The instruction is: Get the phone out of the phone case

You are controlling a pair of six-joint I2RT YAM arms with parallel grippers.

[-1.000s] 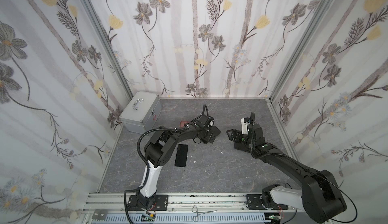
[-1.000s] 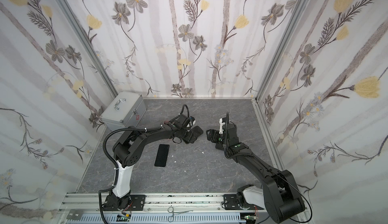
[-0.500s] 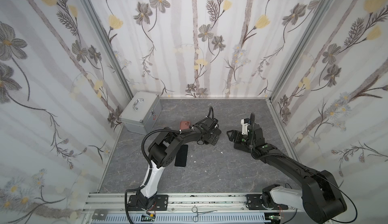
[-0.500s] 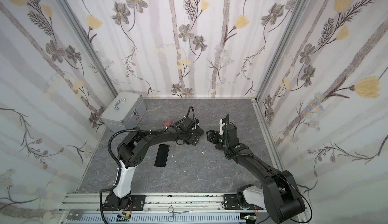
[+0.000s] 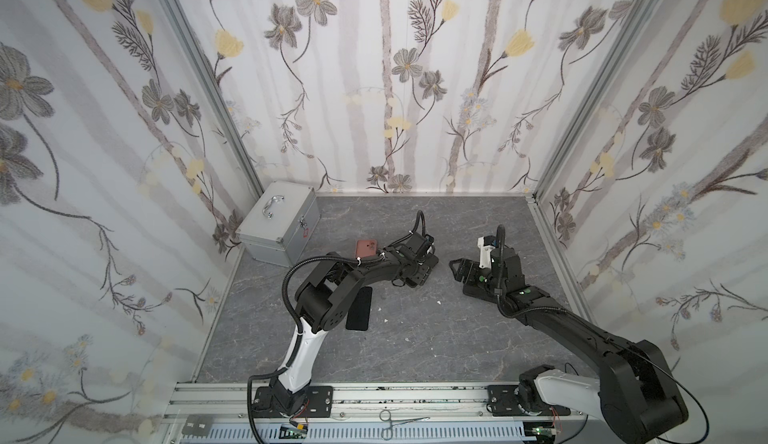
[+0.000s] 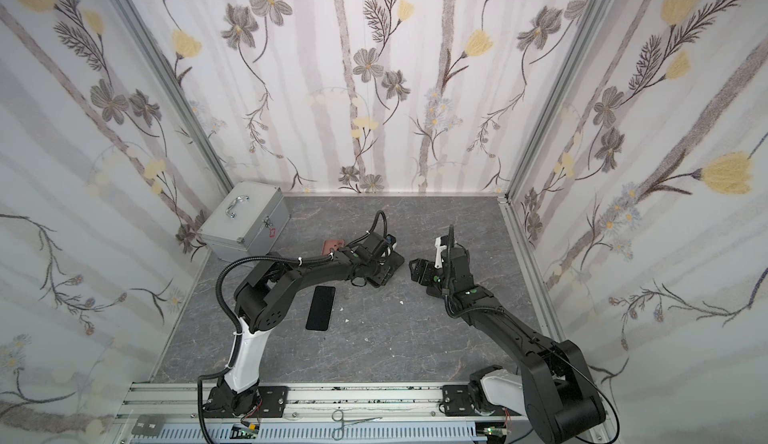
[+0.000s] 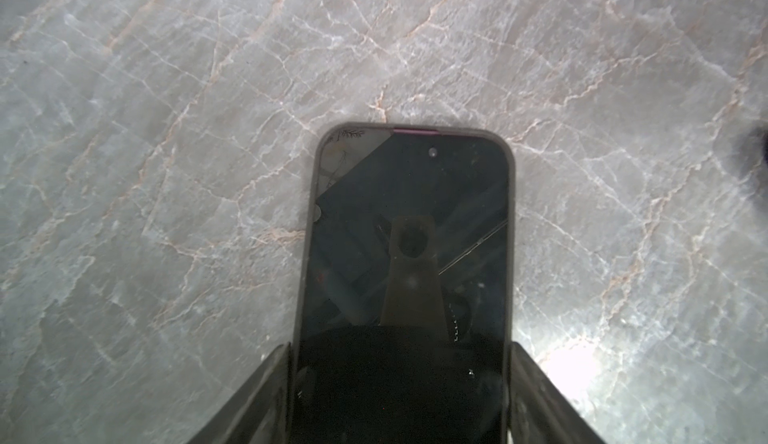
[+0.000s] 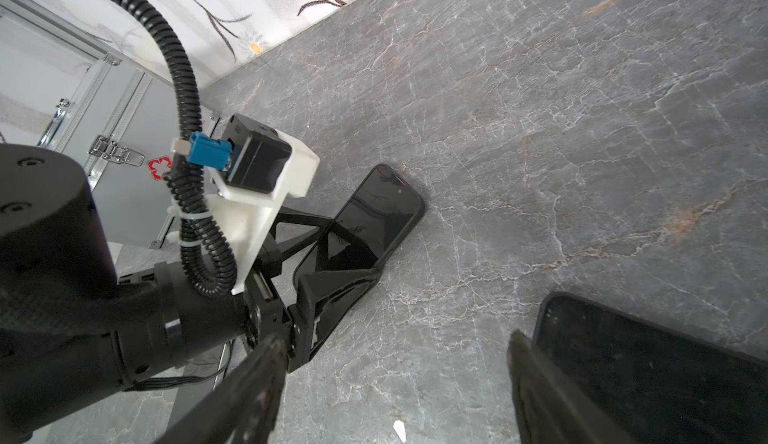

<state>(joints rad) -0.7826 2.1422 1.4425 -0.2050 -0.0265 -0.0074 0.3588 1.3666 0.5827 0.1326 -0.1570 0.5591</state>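
Observation:
A dark phone with a grey-black case rim lies screen up on the grey marble floor, mid-table. My left gripper is shut on it, one finger pressed against each long side. The right wrist view shows that phone between the left gripper's fingers. In both top views the left gripper covers most of it. My right gripper is open over bare floor, facing the left one.
A second dark phone lies beside the right gripper's finger. A black phone lies flat near the left arm's elbow. A pinkish-brown case-like piece lies behind the left arm. A silver box stands back left.
The left arm shifted slightly right, uncovering the pinkish-brown piece, and its fingers closed in onto the phone's sides. The right arm has not moved.

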